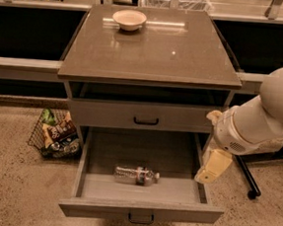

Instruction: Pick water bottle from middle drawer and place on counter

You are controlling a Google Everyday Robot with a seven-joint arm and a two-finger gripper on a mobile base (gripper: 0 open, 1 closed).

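A speckled stone floor (6, 192) runs under a grey cabinet, and I take its pulled-out middle drawer (172, 212) as my landmark. Above the drawer sits a shut drawer (146, 116), and above that the glossy counter (152, 51), bare apart from a pale bowl (129, 19) near its far edge. Beside the drawer, on the floor at the camera's left, stands a wire basket (55, 134) of packets.

The water bottle (136, 175) lies on its side on the drawer's floor, near the middle and closer to the front panel than to the back. Its long axis runs across the drawer, parallel to the front panel, with the white cap toward the wall on the camera's right.

My gripper (214, 167) hangs pointing down over that same wall, near the back corner. It is apart from the bottle and holds nothing. It stands fully open.

So the bottle lies sideways and inward from the gripper, cap end nearest. I judge that I must move in over the drawer and close across the bottle's width.
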